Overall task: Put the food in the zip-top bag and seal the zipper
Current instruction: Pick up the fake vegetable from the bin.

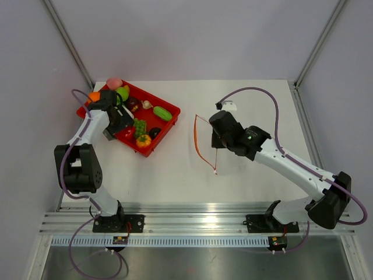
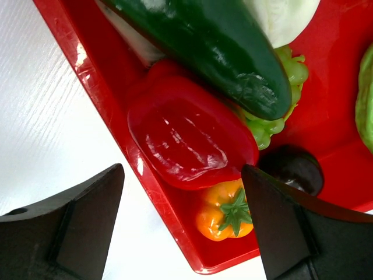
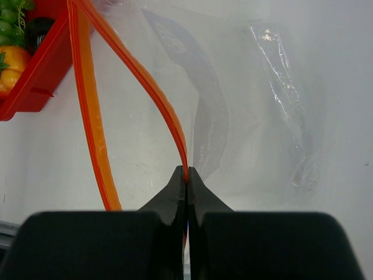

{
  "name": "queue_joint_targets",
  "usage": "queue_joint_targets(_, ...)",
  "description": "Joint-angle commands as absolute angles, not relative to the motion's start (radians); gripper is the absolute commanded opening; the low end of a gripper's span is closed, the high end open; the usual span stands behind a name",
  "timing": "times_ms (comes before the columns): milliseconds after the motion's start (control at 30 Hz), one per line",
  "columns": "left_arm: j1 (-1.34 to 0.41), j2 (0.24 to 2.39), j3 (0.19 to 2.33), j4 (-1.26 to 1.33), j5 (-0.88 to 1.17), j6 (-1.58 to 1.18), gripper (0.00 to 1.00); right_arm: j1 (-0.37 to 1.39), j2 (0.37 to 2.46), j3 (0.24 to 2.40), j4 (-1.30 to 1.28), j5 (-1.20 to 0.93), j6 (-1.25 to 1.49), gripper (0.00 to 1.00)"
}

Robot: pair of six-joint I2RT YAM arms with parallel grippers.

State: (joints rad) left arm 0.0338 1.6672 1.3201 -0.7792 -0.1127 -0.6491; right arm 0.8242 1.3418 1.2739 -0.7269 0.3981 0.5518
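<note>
The food lies in a red tray [image 1: 166,125]: a red pepper [image 2: 186,137], an orange pepper [image 2: 224,216], a dark green cucumber [image 2: 215,41], green grapes [image 2: 280,111], a dark plum [image 2: 294,169] and the pale cabbage [image 2: 285,17]. My left gripper [image 2: 182,172] hangs open over the tray's near-left rim [image 2: 169,204], its jaws on either side of the red pepper, not touching it; it also shows from above [image 1: 118,124]. My right gripper [image 3: 187,175] is shut on the orange-red zipper [image 3: 151,87] of the clear bag [image 3: 250,105]. The bag's mouth gapes towards the tray, with the other zipper strip [image 1: 197,143] bowed out.
More toy food lies at the tray's far end, among it a light green cucumber [image 1: 163,113] and a pink piece [image 1: 114,83]. The zipper's small white end is in front of the right gripper. The tray's corner [image 3: 35,81] is left of the bag. Frame posts stand at the table's back corners.
</note>
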Motion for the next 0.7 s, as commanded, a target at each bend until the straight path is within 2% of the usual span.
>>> queue_joint_targets(0, 0.035, 1.689, 1.370, -0.715, -0.118, -0.664, 0.84, 0.831, 1.315, 1.267, -0.699, 0.388, 0.572, 0.00)
queue_joint_targets(300, 0.023, 1.727, 1.402, -0.695, -0.106, -0.650, 0.79, 0.831, 1.327, 1.270, -0.707, 0.393, 0.583, 0.00)
queue_joint_targets(400, 0.021, 1.752, 1.411, -0.689, -0.092, -0.646, 0.88, 0.831, 1.345, 1.279, -0.701, 0.379, 0.583, 0.00)
queue_joint_targets(433, 0.023, 1.756, 1.413, -0.686, -0.084, -0.646, 0.94, 0.831, 1.348, 1.281, -0.700, 0.374, 0.581, 0.00)
queue_joint_targets(467, 0.021, 1.764, 1.413, -0.681, -0.081, -0.646, 0.95, 0.831, 1.353, 1.284, -0.698, 0.367, 0.581, 0.00)
queue_joint_targets(533, 0.021, 1.778, 1.411, -0.673, -0.081, -0.649, 0.95, 0.831, 1.356, 1.284, -0.696, 0.362, 0.581, 0.00)
queue_joint_targets(667, 0.021, 1.801, 1.413, -0.660, -0.084, -0.652, 0.86, 0.831, 1.359, 1.285, -0.699, 0.362, 0.583, 0.00)
